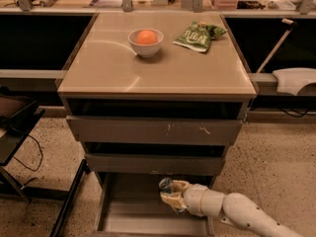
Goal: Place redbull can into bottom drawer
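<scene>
My gripper (170,193) reaches in from the lower right on a white arm. It is over the pulled-out bottom drawer (133,216), a shallow grey tray below the two upper drawers. It is shut on the redbull can (165,184), whose blue-and-silver end shows just above the fingers. The can is held above the drawer floor, near the drawer's back right part.
A white bowl (145,42) with an orange in it and a green snack bag (198,35) lie on the cabinet top. The two upper drawers (155,131) stand slightly out. A dark cart (15,127) stands at the left. A white object (294,79) sits at the right.
</scene>
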`<state>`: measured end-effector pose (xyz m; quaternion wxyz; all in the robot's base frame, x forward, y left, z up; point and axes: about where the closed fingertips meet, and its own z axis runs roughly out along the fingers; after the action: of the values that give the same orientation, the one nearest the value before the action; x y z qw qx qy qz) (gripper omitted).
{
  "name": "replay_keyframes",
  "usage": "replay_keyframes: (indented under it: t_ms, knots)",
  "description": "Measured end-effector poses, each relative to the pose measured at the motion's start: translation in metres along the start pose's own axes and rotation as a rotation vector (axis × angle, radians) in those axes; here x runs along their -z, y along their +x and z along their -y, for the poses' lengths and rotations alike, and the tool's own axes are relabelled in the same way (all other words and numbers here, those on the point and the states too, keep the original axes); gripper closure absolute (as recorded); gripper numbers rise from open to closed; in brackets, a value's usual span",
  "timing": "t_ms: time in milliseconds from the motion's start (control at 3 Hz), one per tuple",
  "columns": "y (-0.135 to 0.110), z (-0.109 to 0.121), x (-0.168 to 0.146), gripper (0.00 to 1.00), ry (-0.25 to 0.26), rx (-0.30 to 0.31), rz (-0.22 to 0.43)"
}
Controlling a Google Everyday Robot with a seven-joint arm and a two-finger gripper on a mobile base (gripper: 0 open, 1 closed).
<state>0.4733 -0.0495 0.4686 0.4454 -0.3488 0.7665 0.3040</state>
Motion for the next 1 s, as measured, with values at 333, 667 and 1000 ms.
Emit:
replay_keyframes:
  t_ms: [333,667,1000]
  knots:
    - [0.062,0.007,-0.030,1.00,-0.034,-0.128,0.034]
    - [0.085,-0.008,-0.049,1.00,-0.061,-0.197,0.059]
    - [0.085,-0.008,-0.049,1.00,-0.062,-0.197,0.059]
